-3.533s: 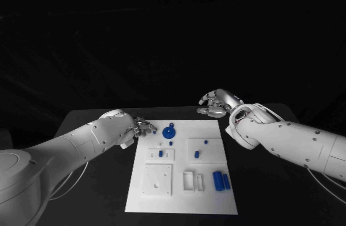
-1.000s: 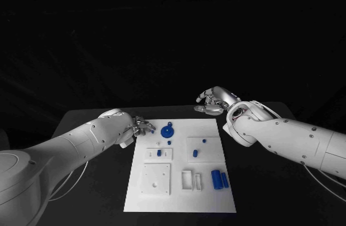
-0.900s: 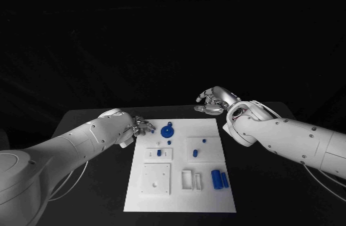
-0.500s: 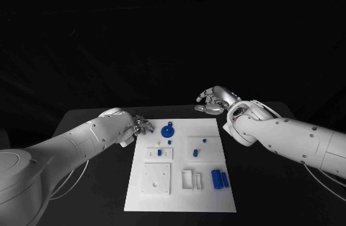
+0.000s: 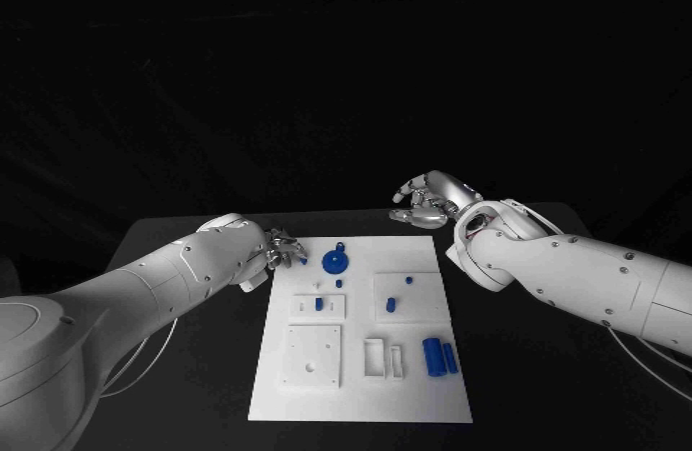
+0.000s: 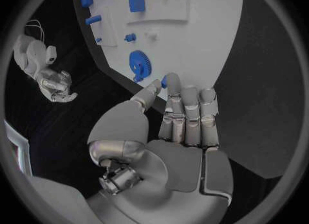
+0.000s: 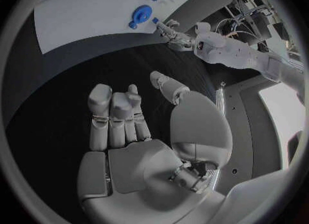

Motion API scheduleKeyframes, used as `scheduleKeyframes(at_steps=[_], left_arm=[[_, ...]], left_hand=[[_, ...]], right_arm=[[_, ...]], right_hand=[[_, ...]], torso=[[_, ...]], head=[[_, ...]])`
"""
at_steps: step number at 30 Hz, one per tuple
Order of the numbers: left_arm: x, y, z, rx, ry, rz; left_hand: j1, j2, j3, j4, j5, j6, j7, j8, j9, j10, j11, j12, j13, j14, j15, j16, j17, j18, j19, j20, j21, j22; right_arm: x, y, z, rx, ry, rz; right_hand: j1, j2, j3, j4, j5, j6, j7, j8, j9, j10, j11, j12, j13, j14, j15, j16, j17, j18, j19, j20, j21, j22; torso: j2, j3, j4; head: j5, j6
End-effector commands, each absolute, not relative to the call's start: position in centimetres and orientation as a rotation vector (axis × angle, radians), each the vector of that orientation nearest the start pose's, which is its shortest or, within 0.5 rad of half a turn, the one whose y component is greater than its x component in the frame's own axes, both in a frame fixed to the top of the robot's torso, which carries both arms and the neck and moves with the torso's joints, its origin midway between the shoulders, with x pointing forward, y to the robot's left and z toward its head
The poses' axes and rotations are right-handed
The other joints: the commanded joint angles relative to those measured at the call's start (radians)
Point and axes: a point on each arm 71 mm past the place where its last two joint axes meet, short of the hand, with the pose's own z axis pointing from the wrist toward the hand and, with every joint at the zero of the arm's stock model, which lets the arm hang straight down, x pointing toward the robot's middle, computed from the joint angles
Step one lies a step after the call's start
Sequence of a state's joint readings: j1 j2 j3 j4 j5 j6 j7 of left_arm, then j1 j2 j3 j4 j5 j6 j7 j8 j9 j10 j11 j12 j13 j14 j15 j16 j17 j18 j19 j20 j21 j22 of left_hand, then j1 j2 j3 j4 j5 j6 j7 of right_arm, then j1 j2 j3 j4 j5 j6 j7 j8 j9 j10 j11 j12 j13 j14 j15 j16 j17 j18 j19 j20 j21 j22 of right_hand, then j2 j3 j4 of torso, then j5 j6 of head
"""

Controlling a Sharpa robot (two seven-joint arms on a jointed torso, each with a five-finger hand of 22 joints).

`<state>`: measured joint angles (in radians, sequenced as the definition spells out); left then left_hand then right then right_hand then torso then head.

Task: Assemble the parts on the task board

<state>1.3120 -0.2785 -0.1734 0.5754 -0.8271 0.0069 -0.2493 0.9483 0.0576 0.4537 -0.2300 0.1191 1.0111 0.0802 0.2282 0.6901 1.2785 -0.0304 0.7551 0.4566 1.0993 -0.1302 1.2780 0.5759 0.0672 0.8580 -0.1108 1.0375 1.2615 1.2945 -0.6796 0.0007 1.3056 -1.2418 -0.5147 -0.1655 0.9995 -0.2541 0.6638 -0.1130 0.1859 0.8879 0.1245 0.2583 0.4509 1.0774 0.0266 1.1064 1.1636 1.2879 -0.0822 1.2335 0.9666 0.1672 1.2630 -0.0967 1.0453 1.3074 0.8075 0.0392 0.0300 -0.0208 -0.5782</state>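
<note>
On the black table [image 5: 173, 246], a white board [image 5: 368, 396] carries blue parts, with one hand at its far left corner and the other beyond its far edge

Nearest on the board, two blue cylinders [image 5: 438, 357] lie side by side toward its right side, just beside a narrow white slotted block [image 5: 385, 359]; left of that sits a square white plate [image 5: 315, 357]. Further back are two smaller white plates with little blue pegs [image 5: 319, 304] standing in them, then a round blue gear [image 5: 335, 262] near the far edge. The left hand [image 5: 277, 254] rests at the board's far left corner, just beside the gear, pinching a small blue piece [image 6: 165, 81] between thumb and fingertips. Farthest, the right hand [image 5: 428, 203] hangs above the table past the board's far edge, fingers curled in on nothing
</note>
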Motion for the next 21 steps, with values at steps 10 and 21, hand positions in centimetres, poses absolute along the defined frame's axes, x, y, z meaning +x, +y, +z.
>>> scheduleKeyframes(at_steps=[10,21], left_arm=[[61.96,19.58,-21.45,-0.507,2.038,-0.428],[61.87,19.55,-21.29,-0.521,2.002,-0.446]], left_hand=[[0.030,-0.003,0.124,0.035,-0.038,0.033,-0.003,-0.004,-0.007,0.026,-0.003,-0.024,-0.007,0.010,-0.006,0.008,-0.007,-0.016,0.020,-0.110,-0.009,0.004],[-0.001,-0.008,0.146,0.019,0.083,0.083,-0.024,0.029,0.026,0.069,-0.023,-0.011,0.007,0.045,-0.026,0.037,0.001,-0.012,0.050,-0.123,0.011,0.021]], right_arm=[[54.83,-19.40,-12.50,0.182,1.437,0.642],[54.80,-19.56,-12.49,0.182,1.436,0.642]], right_hand=[[0.007,-0.002,-0.005,0.000,0.004,-0.010,0.018,0.004,0.001,0.005,0.002,0.005,-0.002,0.005,0.000,-0.004,0.002,0.095,0.000,-0.004,-0.007,0.004],[0.007,-0.002,-0.006,0.000,0.004,-0.010,0.018,0.004,0.001,0.005,0.001,0.005,-0.002,0.005,0.000,-0.004,0.002,0.095,0.000,-0.004,-0.007,0.004]], torso=[[0.000,-0.0003,0.0018],[0.000,-0.0013,0.0016]], head=[[0.003,-0.003],[0.006,-0.001]])
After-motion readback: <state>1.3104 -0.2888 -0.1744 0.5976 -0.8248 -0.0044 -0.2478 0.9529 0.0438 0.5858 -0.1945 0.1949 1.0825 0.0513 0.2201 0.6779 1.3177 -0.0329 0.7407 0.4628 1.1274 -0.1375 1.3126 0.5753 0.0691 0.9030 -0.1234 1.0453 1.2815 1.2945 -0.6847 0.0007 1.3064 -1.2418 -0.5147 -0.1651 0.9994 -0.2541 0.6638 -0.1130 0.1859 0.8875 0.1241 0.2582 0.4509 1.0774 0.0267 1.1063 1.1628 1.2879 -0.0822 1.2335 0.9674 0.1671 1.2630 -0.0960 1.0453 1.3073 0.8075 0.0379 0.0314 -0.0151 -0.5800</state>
